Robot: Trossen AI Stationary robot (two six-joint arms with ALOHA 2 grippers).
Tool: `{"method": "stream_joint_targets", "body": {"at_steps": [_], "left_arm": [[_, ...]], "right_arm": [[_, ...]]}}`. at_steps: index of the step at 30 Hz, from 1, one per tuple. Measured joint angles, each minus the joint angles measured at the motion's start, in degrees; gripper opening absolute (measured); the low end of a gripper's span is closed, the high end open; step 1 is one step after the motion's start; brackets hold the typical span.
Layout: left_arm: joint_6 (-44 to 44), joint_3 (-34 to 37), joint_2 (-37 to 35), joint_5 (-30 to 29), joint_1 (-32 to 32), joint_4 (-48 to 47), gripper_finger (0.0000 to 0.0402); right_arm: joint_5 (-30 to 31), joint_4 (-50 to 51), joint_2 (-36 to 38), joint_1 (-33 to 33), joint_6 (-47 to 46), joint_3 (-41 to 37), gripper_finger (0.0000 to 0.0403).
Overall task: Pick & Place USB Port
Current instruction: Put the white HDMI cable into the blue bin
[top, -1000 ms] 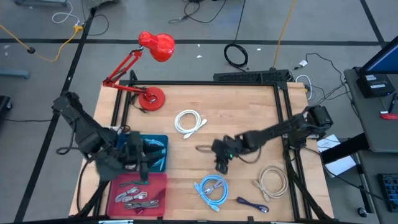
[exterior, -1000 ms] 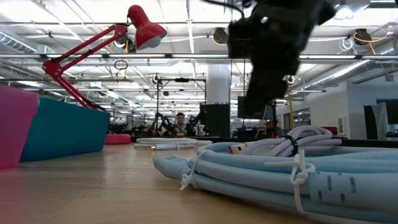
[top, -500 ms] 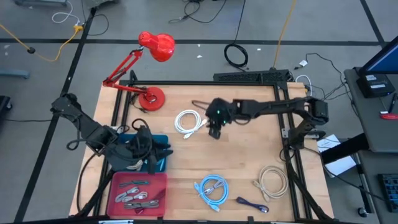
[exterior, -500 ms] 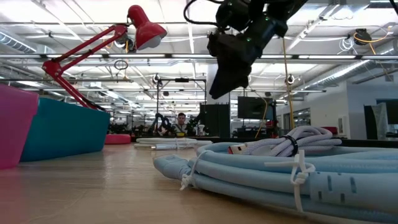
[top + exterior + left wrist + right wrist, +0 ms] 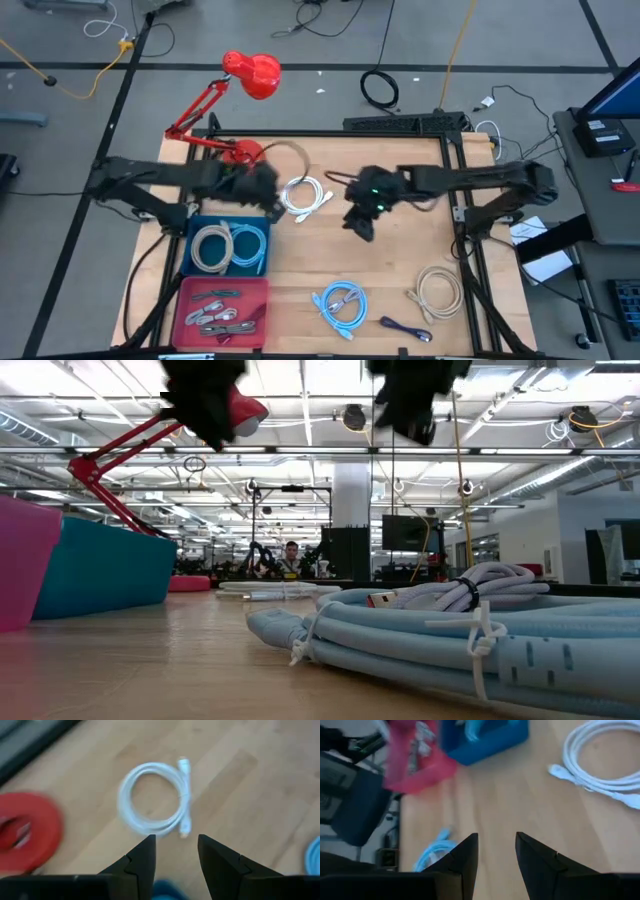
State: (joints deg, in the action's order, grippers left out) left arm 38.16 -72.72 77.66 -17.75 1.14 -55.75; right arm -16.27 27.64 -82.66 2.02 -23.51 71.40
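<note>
Red lamp: stands at the far left corner of the wooden surface, its round base beside the left arm's tip.
Left pincer: hangs over the surface just left of the white cable, above the far edge of the blue bin; in its wrist view the two fingers stand spread with a clear gap, nothing between them.
Blue bin: near the left edge, holding a beige coil and a light blue coil.
Pink bin: just in front of the blue bin, with grey cables lying in it.
White cable: a coil flat on the surface, between the two pincers, touched by neither; the left wrist view looks straight onto it.
Right pincer: raised over the middle of the surface, just right of the white cable; its fingers stand apart, empty.
Blue cable: a tied coil at the front edge, middle.
Dark small cable: at the front edge, right of the blue cable.
Beige cable: a coil at the front right.
</note>
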Motion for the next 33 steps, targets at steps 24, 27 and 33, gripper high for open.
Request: {"method": "stream_joint_targets", "body": {"at_steps": [24, 27, 33], "left_arm": [[-18.9, -11.6, 37.7, 11.3, -6.5, 15.4, 0.0147], [-19.0, -12.2, 39.5, 8.7, -7.3, 12.6, 0.0147], [-19.1, -12.4, 42.6, 11.9, -8.4, 8.6, 0.0147]], "right_arm": [[19.5, 1.2, 25.3, -13.9, -5.4, 0.0, 0.0125], [19.2, 1.2, 25.2, -14.3, -6.3, 0.0, 0.0125], [19.2, 1.3, 25.2, -16.2, -6.1, 0.0, 0.0125]]}}
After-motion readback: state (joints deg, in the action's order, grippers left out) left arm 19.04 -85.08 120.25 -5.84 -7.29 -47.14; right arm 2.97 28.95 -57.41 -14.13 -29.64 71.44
